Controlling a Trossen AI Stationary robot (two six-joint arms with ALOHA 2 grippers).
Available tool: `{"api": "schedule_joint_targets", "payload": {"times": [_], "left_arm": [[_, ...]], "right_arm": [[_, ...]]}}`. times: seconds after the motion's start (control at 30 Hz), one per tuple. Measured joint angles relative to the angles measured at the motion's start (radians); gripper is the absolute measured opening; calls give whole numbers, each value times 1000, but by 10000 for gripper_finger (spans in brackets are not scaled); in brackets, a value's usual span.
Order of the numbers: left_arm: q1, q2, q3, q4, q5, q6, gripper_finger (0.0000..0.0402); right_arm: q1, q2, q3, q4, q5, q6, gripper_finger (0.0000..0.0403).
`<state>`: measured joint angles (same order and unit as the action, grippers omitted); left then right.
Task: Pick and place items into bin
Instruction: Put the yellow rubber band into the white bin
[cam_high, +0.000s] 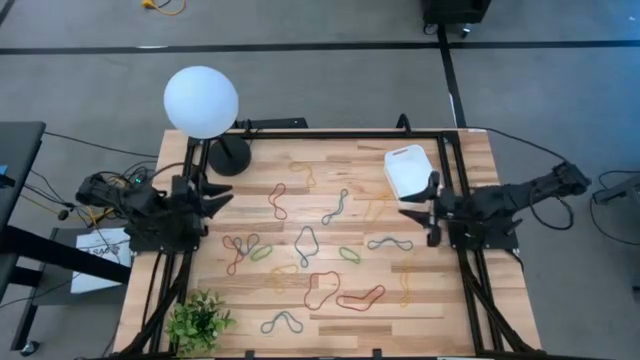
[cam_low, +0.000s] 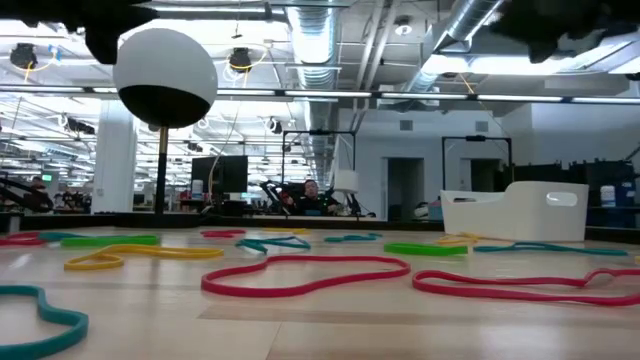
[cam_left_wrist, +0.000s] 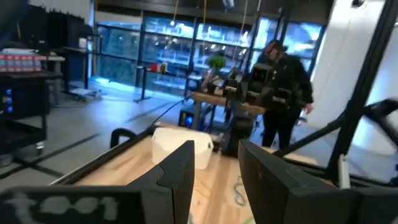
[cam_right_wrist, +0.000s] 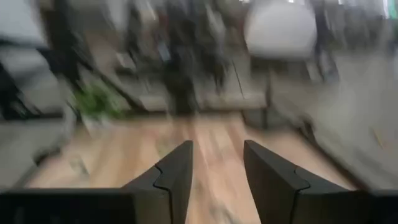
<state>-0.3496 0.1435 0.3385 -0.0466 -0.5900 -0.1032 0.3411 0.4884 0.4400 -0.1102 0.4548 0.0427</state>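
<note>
My left gripper (cam_high: 222, 197) sits at the left edge of the pale wooden table (cam_high: 440, 310), fingers parted with a clear gap and nothing between them. My right gripper (cam_high: 416, 207) sits at the right edge, likewise parted and empty, just beside the near side of the small white rectangular plastic tray (cam_high: 408, 168) at the far right corner.

The thin rubber-band loops lie flat and scattered across the table's middle, none in the tray as far as I can tell. A red loop (cam_high: 360, 298) and a blue-grey loop (cam_high: 283, 321) lie nearest; a yellow-orange loop (cam_high: 349, 254) and a blue-grey loop (cam_high: 389, 243) lie closest to my right gripper.

Handling judgement: each loop is light, soft and floppy, with no stiffness. It will sag and dangle when lifted and may cling to a finger on release. Recommended hold: straddle one strand where it runs straight and clear of neighbouring loops, close with fingertips at the table surface.
</note>
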Motion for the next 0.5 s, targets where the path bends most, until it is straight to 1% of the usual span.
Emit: {"api": "schedule_joint_targets", "payload": {"times": [0.1,0.17,0.23,0.33,0.43,0.5], "left_arm": [[0,85,41,-9,-16,7,114],[0,142,54,-9,-36,14,114],[0,201,60,-7,-63,32,114],[0,278,60,-8,-115,45,114],[0,333,60,11,-169,-26,114],[0,356,60,25,-176,-59,114]], "right_arm": [[-53,179,122,-150,9,177,141],[-88,303,180,-238,0,245,141],[-116,423,232,-305,-27,238,139],[-155,586,305,-364,-84,165,137],[-196,737,366,-376,-204,128,133],[-217,825,403,-376,-312,132,130]]}}
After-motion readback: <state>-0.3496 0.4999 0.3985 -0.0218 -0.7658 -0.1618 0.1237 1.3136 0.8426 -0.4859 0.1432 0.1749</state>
